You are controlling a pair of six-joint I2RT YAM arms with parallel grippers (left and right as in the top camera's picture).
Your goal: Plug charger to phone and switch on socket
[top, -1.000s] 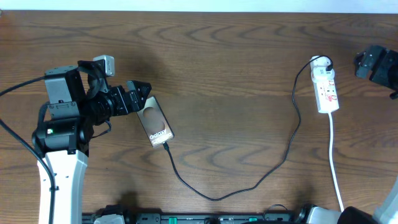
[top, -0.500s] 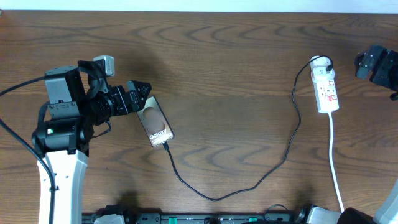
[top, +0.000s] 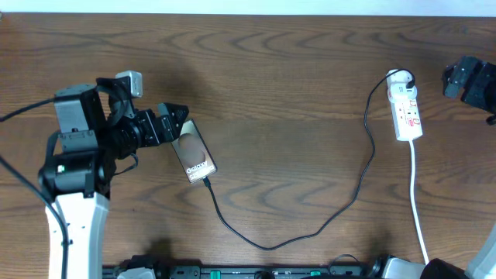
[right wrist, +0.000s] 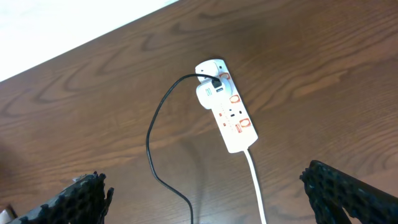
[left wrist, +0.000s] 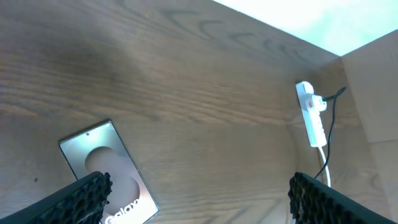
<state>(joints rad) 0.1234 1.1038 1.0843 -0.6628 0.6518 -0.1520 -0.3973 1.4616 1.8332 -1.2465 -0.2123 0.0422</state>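
The phone [top: 194, 154] lies flat on the table with its "Galaxy" lettering toward the front, and it also shows in the left wrist view [left wrist: 104, 167]. The charger cable [top: 267, 246] loops from the phone's front short end, where its plug tip [top: 207, 183] meets the phone, round to the socket [top: 405, 111]. My left gripper [top: 177, 122] is open and empty, just behind the phone's far end [left wrist: 199, 205]. My right gripper [top: 467, 82] is open and empty, raised to the right of the socket [right wrist: 227, 116], with its fingers wide apart [right wrist: 205, 202].
The socket's white cord [top: 418, 209] runs toward the front edge of the table. The wooden table [top: 287, 70] ends at a white strip along the back. Black equipment sits along the front edge [top: 232, 273].
The left arm has shifted very slightly to the left. The phone, the cable, the socket and the right arm have not moved.
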